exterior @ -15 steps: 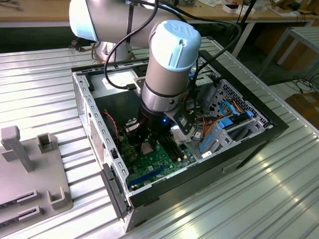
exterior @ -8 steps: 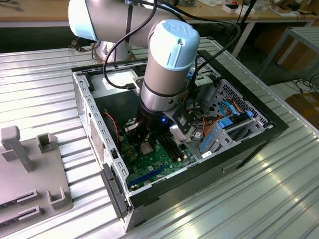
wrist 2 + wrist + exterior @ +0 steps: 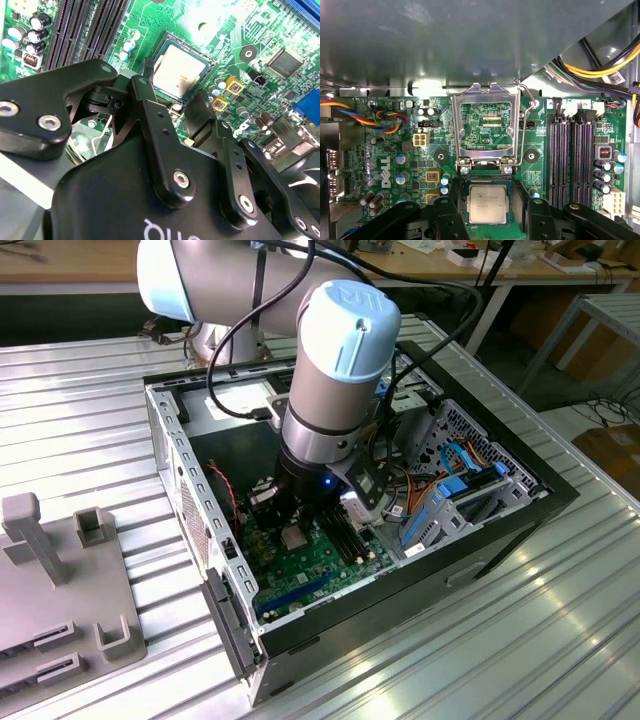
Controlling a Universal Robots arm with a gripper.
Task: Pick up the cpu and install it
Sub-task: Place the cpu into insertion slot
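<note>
The cpu (image 3: 488,203), a flat silver-grey square, lies level inside the black-framed socket (image 3: 465,220) on the green motherboard (image 3: 540,150). It also shows in the second wrist view, where the cpu (image 3: 179,71) sits low in the socket frame. My gripper (image 3: 488,199) hangs just above it, and its black fingers (image 3: 451,210) flank the socket with a small gap on each side of the chip, so it is open. The socket's metal load plate (image 3: 485,125) stands flipped up behind the socket. In the exterior view my gripper (image 3: 292,515) reaches down into the computer case.
The open computer case (image 3: 190,480) stands on a ribbed metal table (image 3: 480,640). Black memory slots (image 3: 570,155) run beside the socket, next to the raised retention lever (image 3: 524,125). Coloured cables (image 3: 385,117) and blue drive brackets (image 3: 450,490) crowd the case. A grey fixture (image 3: 60,590) sits at the exterior view's left.
</note>
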